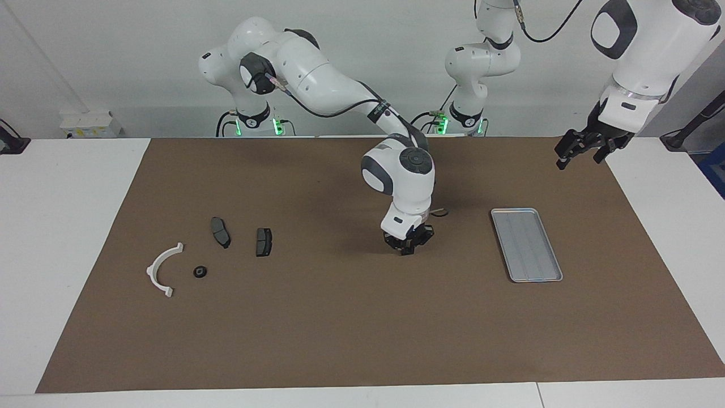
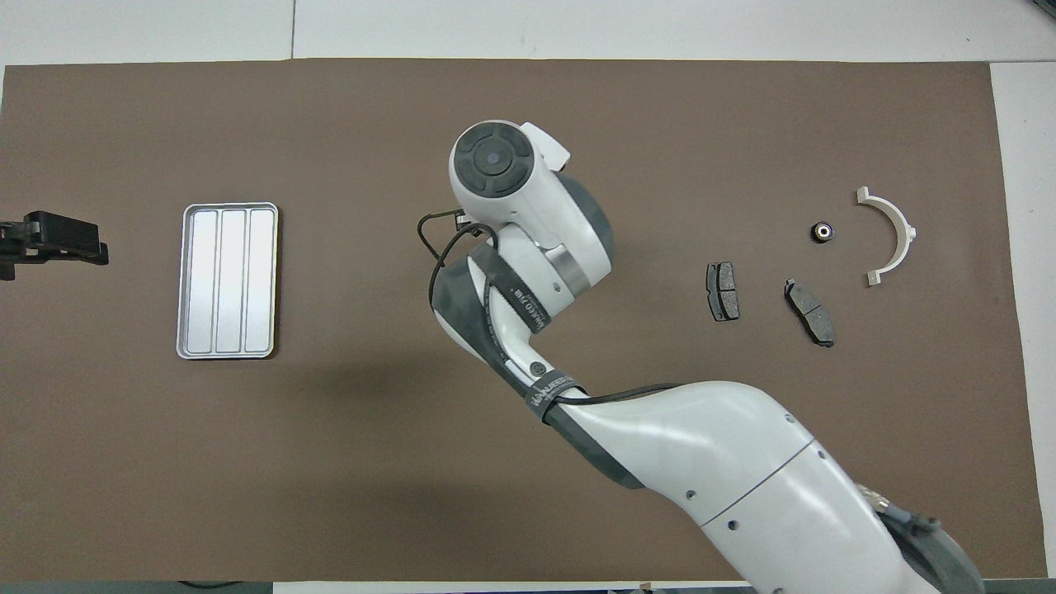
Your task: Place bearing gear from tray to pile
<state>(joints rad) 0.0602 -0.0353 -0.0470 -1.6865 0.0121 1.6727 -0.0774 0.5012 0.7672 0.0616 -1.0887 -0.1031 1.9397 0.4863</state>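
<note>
The tray [image 1: 526, 244] lies toward the left arm's end, the pile [image 1: 221, 232] toward the right arm's end.

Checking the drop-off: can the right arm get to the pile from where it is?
Probably yes. The right gripper, jaws shut, is low over bare mat between the tray and the pile. Nothing stands in its way. The left gripper waits past the tray.
</note>
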